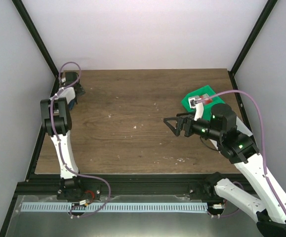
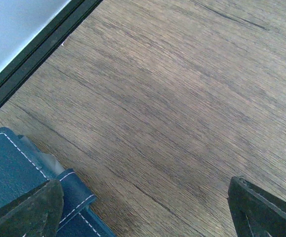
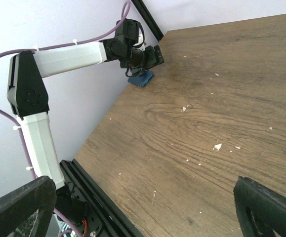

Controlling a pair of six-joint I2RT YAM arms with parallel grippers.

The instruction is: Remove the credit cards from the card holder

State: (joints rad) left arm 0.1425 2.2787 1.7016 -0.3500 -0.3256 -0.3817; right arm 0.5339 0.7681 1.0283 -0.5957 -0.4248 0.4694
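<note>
Navy shows from above just beneath the left gripper (image 1: pixel 75 85): the card holder (image 1: pixel 73 102), in the far corner. The right gripper (image 1: pixel 175 126) hangs well apart from it. A green bin (image 1: pixel 188 102) behind that gripper holds something red and white (perhaps a card; too small to tell).

Left wrist view: jaws wide, the holder partly under one finger (image 2: pixel 29 212), no card showing.

Right wrist view: jaws wide, nothing between them.

By these views, most of the extraction looks undone.

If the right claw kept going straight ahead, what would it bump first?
Probably the bare wooden table; the right gripper tilts down toward it. The left arm sits far beyond, though depth is unclear.
</note>
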